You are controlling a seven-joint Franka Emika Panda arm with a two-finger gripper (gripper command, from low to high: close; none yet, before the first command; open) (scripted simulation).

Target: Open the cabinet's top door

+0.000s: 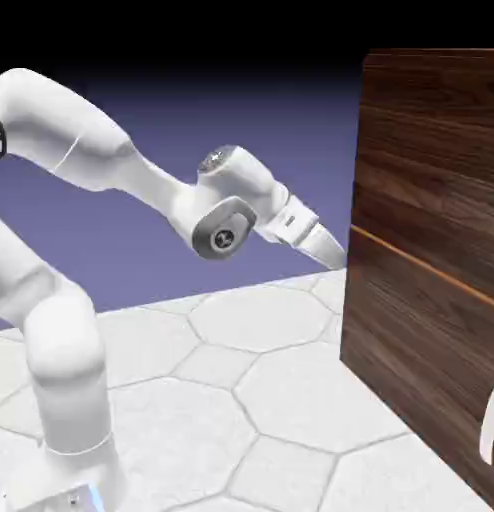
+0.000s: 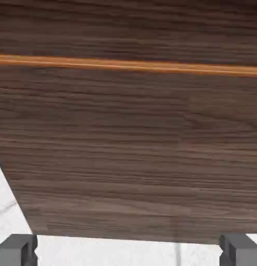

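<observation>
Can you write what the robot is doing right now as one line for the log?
gripper: open, empty | cabinet: shut, close ahead | top door: untouched, handle not seen | lower handle: far from gripper

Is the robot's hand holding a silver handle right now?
No, in the hand view the gripper has its two grey fingertips wide apart with only the cabinet wood ahead, no handle between them.

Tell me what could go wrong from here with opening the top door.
1. The gripper is close to the cabinet front near the light seam between the two panels; pushing on may drive the fingertips into bare wood.
2. No handle of the top door shows in either view, so the approach may be misaligned.
3. The only handle in sight, a silver handle low at the exterior view's right edge, seems to belong to the lower panel; grabbing it would open the wrong one.
</observation>
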